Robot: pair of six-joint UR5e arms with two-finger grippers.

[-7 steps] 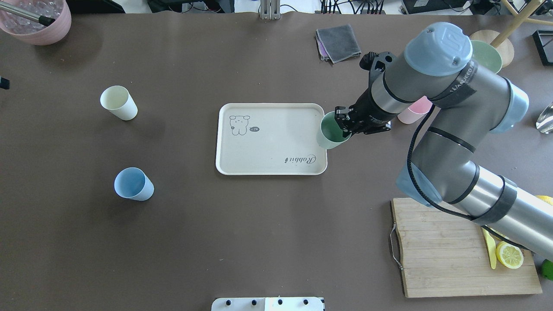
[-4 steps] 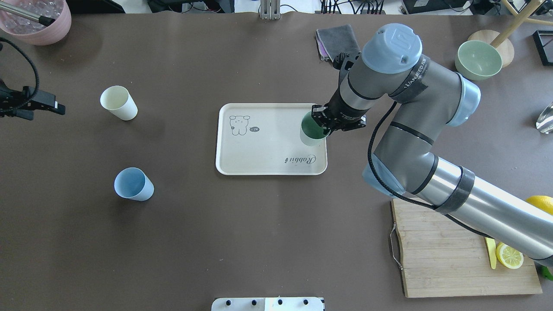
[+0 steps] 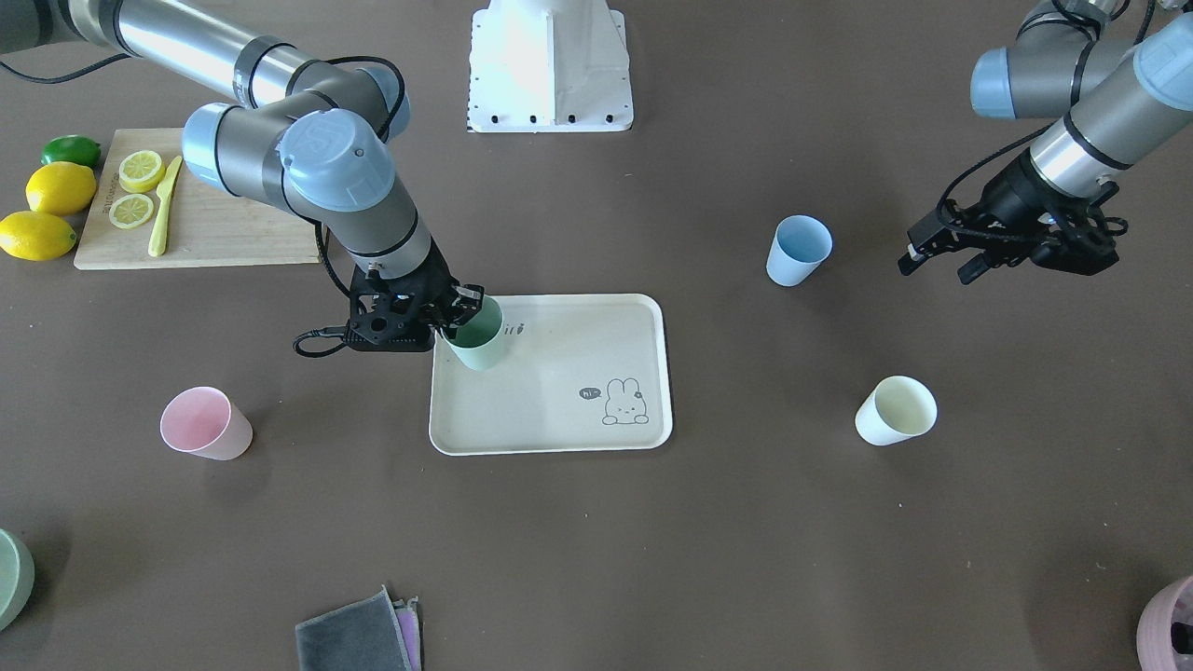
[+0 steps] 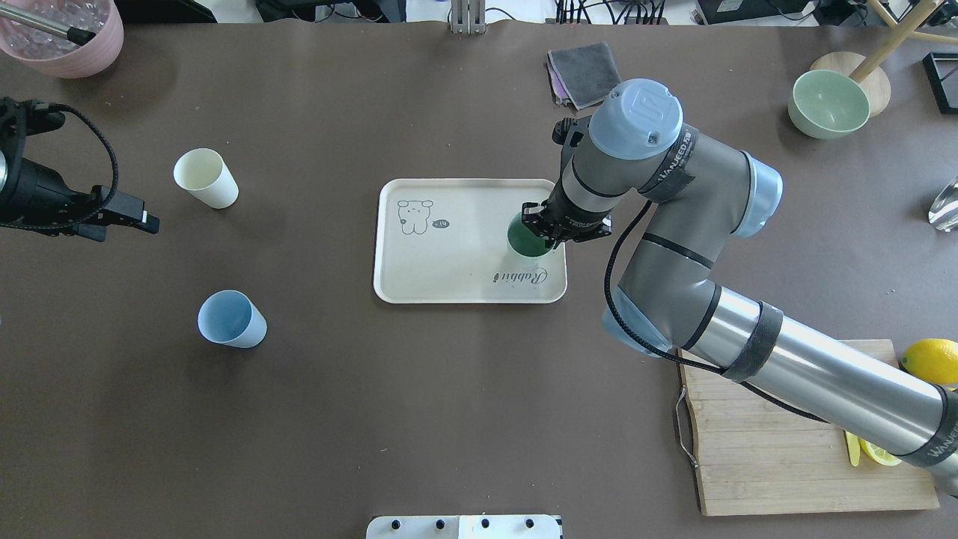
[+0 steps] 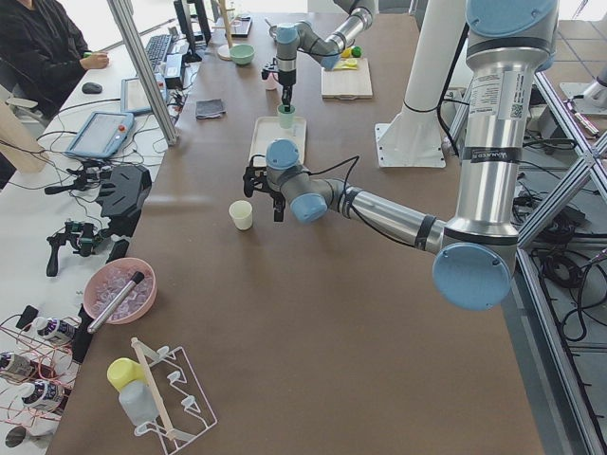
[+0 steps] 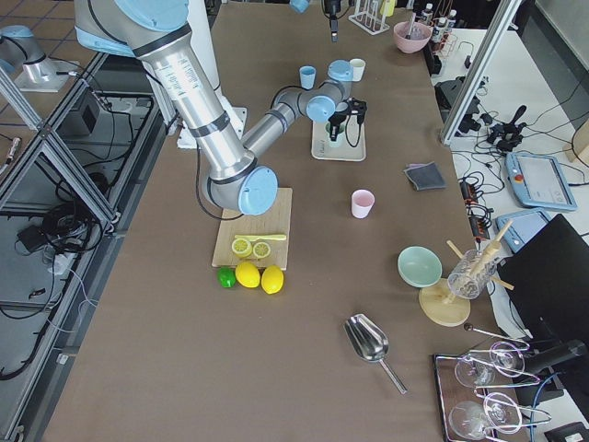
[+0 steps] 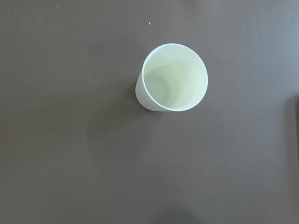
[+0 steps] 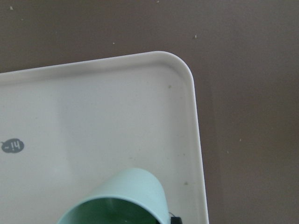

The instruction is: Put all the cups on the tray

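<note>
The cream tray [image 4: 449,254] with the bunny drawing lies mid-table; it also shows in the front view [image 3: 559,401]. My right gripper [image 4: 550,226] is shut on the rim of the green cup [image 4: 528,238], holding it over the tray's right end [image 8: 140,107]. I cannot tell whether the cup touches the tray. My left gripper [image 4: 127,222] is open and empty, just left of the cream cup [image 4: 206,178], which shows in the upper middle of the left wrist view [image 7: 173,79]. The blue cup [image 4: 230,319] and the pink cup [image 3: 205,424] stand on the table. The right arm hides the pink cup in the overhead view.
A wooden cutting board [image 4: 763,449] with lemon slices and a yellow knife lies at the near right, with whole lemons [image 3: 56,191] beside it. A green bowl [image 4: 827,105], a grey cloth [image 4: 587,73] and a pink bowl [image 4: 67,37] sit along the far edge.
My right arm has carried the green cup left, from the tray's right rim to over the tray. My left arm has come into view from the left, near the cream cup.
</note>
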